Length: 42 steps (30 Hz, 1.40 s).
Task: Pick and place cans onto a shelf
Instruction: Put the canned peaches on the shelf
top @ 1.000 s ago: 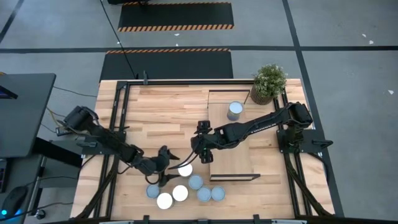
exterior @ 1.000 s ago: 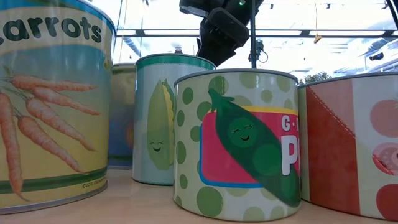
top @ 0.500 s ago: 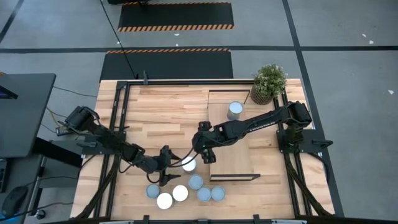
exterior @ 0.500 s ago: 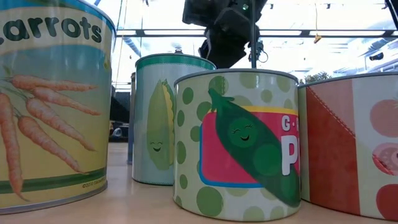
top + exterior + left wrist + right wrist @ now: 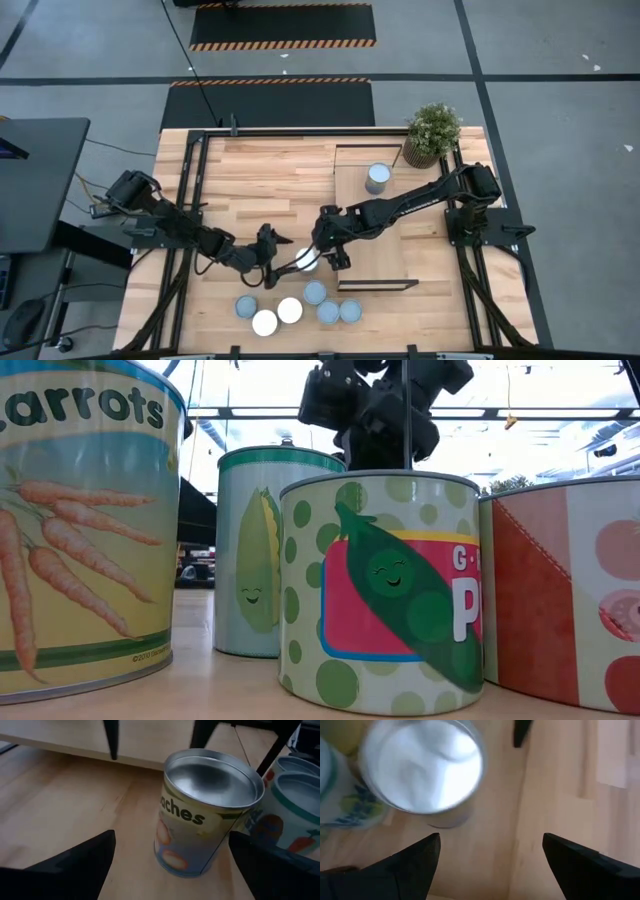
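Since a second ago, both claws have closed in on one can (image 5: 306, 260), which stands on the desk (image 5: 260, 170) just left of the shelf's (image 5: 375, 250) near end. That peaches can (image 5: 205, 810) sits between the left claw's (image 5: 272, 262) two fingers (image 5: 75, 865), which are spread wide and touch nothing. Over it from the right hangs the right claw (image 5: 322, 258), its fingers (image 5: 410, 865) also well apart and holding nothing.

Eight cans show in all: this one, six more clustered near the desk's front edge (image 5: 290, 310), and one (image 5: 377, 178) standing alone at the shelf's far end. Beside that last can, at the far right corner, is one potted plant (image 5: 433, 132). The low view shows four labelled cans up close, including carrots (image 5: 80, 520) and peas (image 5: 380, 590).
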### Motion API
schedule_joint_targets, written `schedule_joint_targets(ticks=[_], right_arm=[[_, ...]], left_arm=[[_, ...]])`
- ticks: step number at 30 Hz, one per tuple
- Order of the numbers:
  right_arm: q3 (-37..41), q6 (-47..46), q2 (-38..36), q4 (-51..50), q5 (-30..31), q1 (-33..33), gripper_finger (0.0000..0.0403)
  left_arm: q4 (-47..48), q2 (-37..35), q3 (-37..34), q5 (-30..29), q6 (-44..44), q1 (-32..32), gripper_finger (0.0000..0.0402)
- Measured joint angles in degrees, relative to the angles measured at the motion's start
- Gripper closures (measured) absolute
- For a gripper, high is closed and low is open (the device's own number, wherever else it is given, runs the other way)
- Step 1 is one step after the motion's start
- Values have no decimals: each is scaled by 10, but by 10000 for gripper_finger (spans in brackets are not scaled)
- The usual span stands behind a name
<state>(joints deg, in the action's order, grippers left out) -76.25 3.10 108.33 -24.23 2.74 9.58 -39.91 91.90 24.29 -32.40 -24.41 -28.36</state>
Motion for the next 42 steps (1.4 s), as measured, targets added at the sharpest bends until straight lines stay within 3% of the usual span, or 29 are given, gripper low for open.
schedule_joint_targets(ticks=[10,22,29,42], right_arm=[[0,3,4,29,-33,-2,44],[0,33,2,25,110,-24,44],[0,17,-14,-25,36,-20,44],[0,11,-14,33,-36,-10,44]], left_arm=[[-6,0,0,0,6,1,5],[-6,0,0,2,9,1,5],[-3,0,0,68,40,-2,5],[6,0,0,55,41,24,5]])
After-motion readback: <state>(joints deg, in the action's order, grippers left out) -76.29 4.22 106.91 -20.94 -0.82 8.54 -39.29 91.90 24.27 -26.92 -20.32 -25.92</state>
